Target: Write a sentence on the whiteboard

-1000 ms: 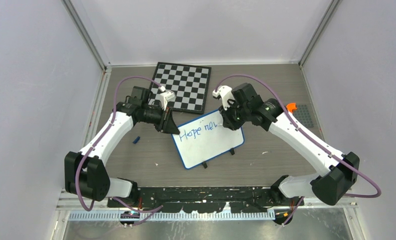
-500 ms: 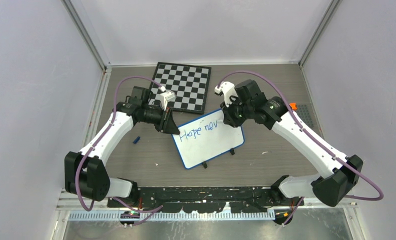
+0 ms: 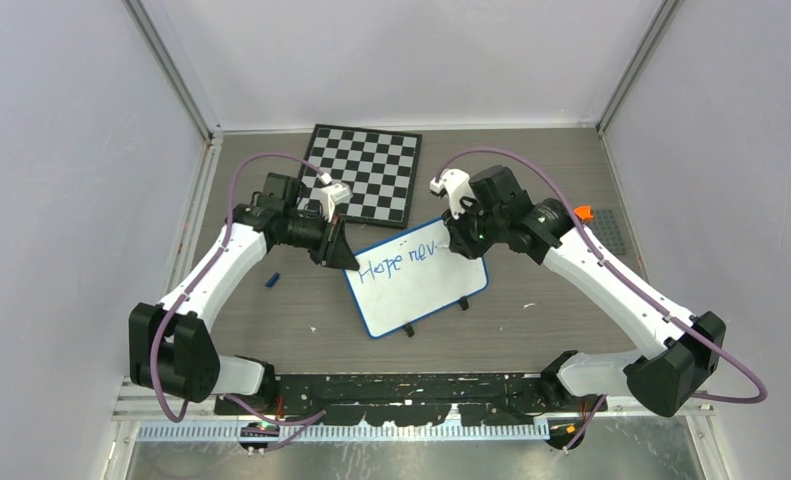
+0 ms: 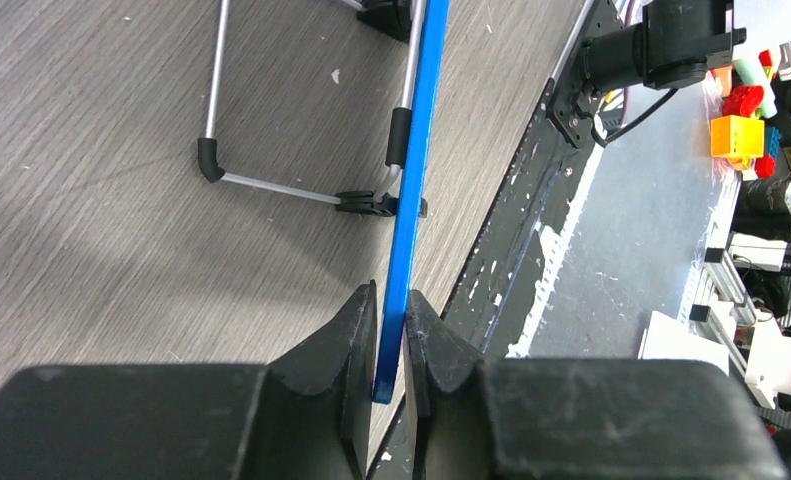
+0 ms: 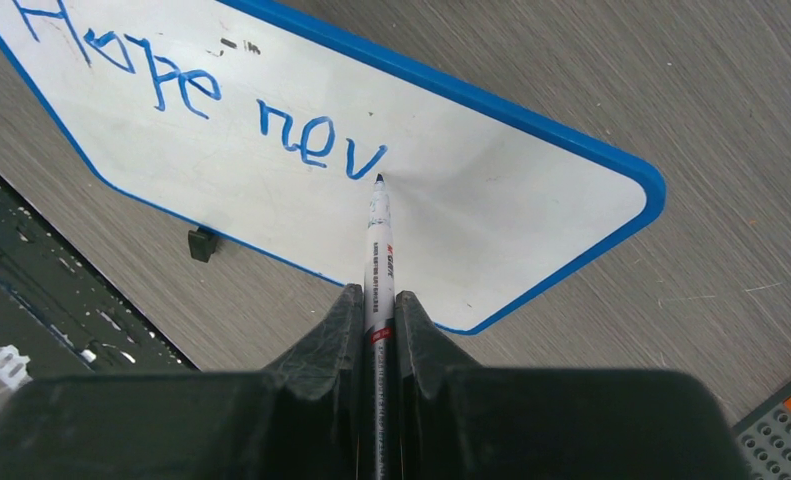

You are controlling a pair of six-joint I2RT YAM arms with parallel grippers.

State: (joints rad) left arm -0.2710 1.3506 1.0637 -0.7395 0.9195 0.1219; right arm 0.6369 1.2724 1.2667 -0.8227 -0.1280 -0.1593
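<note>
Whiteboard [image 3: 423, 296]: a small white rectangle with rounded corners and a glossy blue rim. It sits on the grey wood-grain table [image 3: 271, 320] just on the near side of the chessboard [image 3: 364, 172], turned at an angle to it, and is raised on thin silver wire legs [image 4: 271, 185] capped with black rubber. Only part of the sentence [image 3: 401, 262] is written in loose blue strokes along the edge nearest the chessboard; it reads "Hope nev". The chessboard is a flat square of black and white fields with a dark border. The left arm bends its white, purple-cabled links out to the left, then angles its forearm inward. The left gripper [image 4: 391, 300] stops just short of the chessboard's near edge. Its matte black wedge-shaped jaws pinch the whiteboard's blue rim at a corner, seen edge-on from the wrist. The right arm mirrors it, elbow far out on the other side, forearm sloping toward the chessboard's near right corner and wrist tipped downward. The right gripper [image 5: 376, 298] has its jaws pressed tight on a slim white marker [image 5: 379, 250] with printed lettering along its barrel. The marker's dark tip is at the white surface just past the "v". A tiny blue piece [image 3: 272, 279] lies on the table, off the chessboard's near left side.
</note>
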